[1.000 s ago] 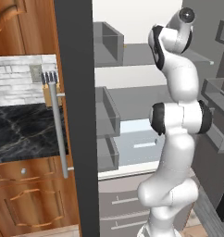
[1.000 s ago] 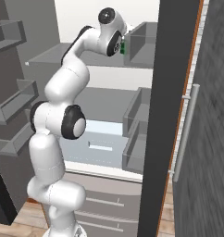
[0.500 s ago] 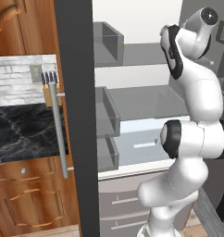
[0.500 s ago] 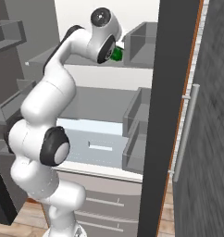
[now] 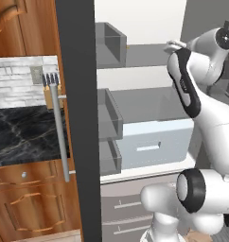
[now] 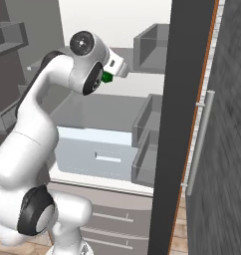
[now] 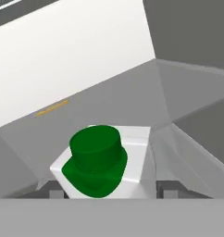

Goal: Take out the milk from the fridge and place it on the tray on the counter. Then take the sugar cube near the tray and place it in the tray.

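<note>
Milk (image 7: 103, 164) sits between the finger tips (image 7: 52, 190) in the hand view, out in front of the fridge's upper shelf. Gripper (image 7: 107, 190) part-open around the carton; real clamp, cannot tell. Risk: a loose hold drops it on withdrawal, or the carton clips the door bins (image 6: 151, 47).

arm: was bent up high, hand reached forward | gripper (image 7: 104, 190): fingers (image 7: 167, 189) were kept apart, one each side of the milk (image 7: 102, 159)

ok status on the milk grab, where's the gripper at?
Gripper just in front of the fridge shelves, fingers either side of the milk. Grip not confirmable. Nothing seen in the way.
</note>
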Controlling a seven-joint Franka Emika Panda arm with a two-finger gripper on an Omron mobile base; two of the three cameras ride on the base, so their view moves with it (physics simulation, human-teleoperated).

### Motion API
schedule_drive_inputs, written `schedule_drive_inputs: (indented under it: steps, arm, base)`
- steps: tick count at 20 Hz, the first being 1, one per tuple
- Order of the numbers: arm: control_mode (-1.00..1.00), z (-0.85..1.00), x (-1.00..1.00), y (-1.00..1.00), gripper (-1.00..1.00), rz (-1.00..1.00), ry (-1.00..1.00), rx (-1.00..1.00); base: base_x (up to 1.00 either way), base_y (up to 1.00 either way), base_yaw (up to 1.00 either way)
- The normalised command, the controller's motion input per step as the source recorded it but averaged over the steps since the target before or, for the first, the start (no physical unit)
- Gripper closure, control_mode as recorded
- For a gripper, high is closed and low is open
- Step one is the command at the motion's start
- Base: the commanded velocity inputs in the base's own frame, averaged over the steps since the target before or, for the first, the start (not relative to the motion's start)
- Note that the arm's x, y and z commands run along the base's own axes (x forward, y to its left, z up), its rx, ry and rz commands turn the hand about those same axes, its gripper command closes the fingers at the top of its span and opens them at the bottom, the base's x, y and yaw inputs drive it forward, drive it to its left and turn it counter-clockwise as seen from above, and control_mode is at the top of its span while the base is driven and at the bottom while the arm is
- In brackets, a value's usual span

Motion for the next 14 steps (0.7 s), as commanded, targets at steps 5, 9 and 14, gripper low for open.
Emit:
schedule_drive_inputs:
  steps: [5,9,14]
  arm:
    - [-1.00,-0.17,-1.00,0.29,1.00,0.09,0.00,-0.02]
    - [-1.00,-0.32,-1.00,0.29,1.00,0.22,0.01,-0.17]
    - [-1.00,-0.11,-0.72,0.32,1.00,0.17,0.07,-0.31]
  base:
    - [0.00,0.00,0.00]
    - [0.00,0.00,0.00]
    - [0.00,0.00,0.00]
